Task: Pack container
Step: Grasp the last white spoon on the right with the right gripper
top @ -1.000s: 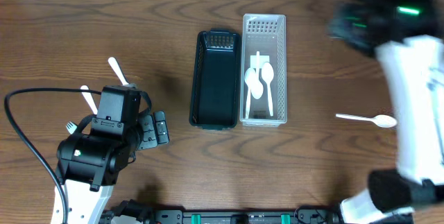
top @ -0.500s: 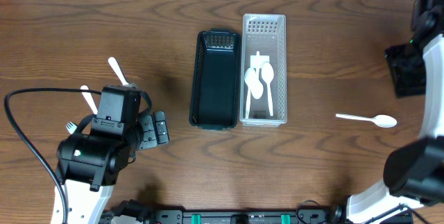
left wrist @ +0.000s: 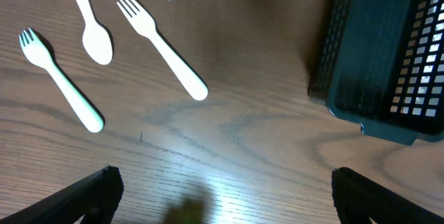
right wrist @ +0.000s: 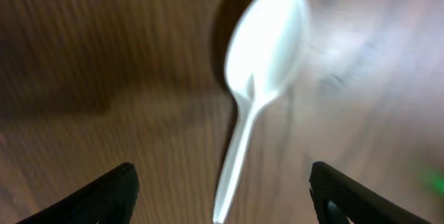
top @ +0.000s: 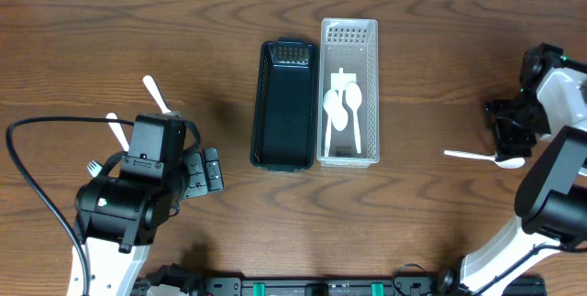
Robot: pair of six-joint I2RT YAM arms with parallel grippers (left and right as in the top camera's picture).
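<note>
A black basket [top: 286, 104] and a clear white basket [top: 348, 93] stand side by side at mid-table; the white one holds three white spoons [top: 341, 108]. One loose white spoon [top: 468, 156] lies on the wood at the right. My right gripper [top: 507, 137] hovers just over its bowl end, open. In the right wrist view the spoon [right wrist: 260, 57] lies lengthwise between the spread fingers, untouched by my right gripper [right wrist: 222, 189]. My left gripper [top: 206, 169] is open above bare wood near white forks [left wrist: 161, 45] and a spoon [left wrist: 89, 16]; in its wrist view the left gripper [left wrist: 225, 196] holds nothing.
White cutlery [top: 154, 94] lies scattered at the far left beside the left arm, with a black cable [top: 27, 177] looping round it. The black basket's corner [left wrist: 388, 50] shows at the right of the left wrist view.
My right arm has swung from the back right corner down over the loose spoon, and its jaws have spread wider. The left arm has not moved.
</note>
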